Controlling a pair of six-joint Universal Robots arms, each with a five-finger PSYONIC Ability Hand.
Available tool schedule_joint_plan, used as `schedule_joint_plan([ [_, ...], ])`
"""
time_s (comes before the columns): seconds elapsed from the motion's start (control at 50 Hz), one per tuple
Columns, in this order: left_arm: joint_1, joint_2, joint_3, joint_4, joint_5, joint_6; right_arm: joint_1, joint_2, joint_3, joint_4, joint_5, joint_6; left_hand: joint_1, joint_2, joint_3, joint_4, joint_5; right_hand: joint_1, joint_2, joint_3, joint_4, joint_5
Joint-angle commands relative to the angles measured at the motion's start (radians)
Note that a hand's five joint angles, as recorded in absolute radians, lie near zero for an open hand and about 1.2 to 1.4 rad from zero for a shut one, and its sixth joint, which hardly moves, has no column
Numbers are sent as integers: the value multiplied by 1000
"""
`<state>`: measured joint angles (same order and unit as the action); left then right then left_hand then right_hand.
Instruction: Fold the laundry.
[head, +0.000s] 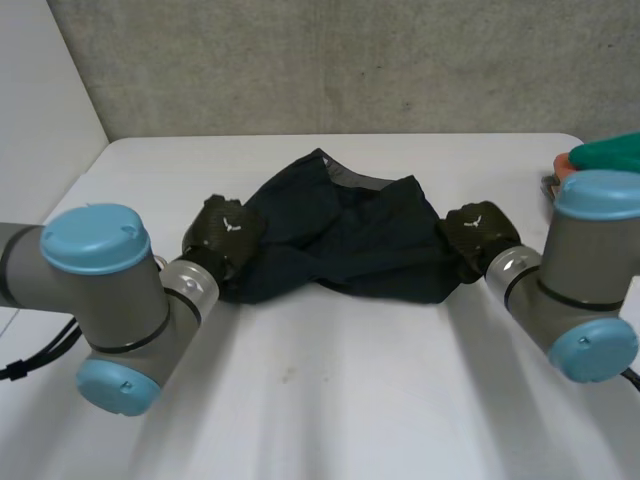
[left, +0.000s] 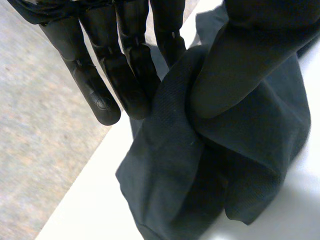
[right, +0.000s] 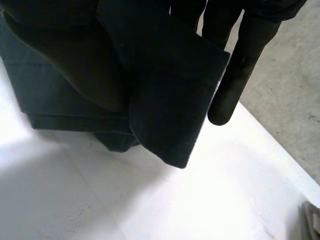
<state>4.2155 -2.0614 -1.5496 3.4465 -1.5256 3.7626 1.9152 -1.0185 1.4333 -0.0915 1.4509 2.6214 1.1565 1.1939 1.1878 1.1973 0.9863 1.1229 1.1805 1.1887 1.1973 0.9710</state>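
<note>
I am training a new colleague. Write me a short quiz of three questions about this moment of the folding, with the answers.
1. True or false: the dark garment lies neatly folded in a flat square on the white table.
2. Where is the left hand on the garment? A) at its middle; B) at the end on the robot's left; C) away from it, not touching.
3. Fill in: the right hand pinches the garment's other end between its fingers and its ____.
Key: 1 false, it lies crumpled between the two hands; 2 B; 3 thumb.
</note>
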Motion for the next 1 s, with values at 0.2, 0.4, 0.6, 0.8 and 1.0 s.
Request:
schedule_joint_plan([
  [0.2, 73, 110, 167, -9, 33, -73, 174, -224, 32, 205, -144, 321, 240, 202, 208, 199, 235, 273, 216, 208, 199, 251],
  [0.4, 150, -88, 433, -108, 19, -69, 502, -78, -7, 82, -86, 514, 240, 202, 208, 199, 235, 273, 216, 208, 199, 251],
  [0.6, 158, -109, 433, -164, 32, -73, 598, 88, -189, 170, 120, 480, -760, -798, -792, -801, -765, -948, -1006, -1014, -1023, -971],
  [0.8, 175, 182, 240, -240, -19, -202, 398, -167, -106, 183, 27, 326, -925, -963, -957, -966, -930, -948, -1006, -1014, -1023, -971],
  [1.0, 199, 437, -22, -409, 10, -461, 239, -167, -125, 184, -38, 20, -905, -942, -936, -946, -909, -948, -1006, -1014, -1023, -971],
])
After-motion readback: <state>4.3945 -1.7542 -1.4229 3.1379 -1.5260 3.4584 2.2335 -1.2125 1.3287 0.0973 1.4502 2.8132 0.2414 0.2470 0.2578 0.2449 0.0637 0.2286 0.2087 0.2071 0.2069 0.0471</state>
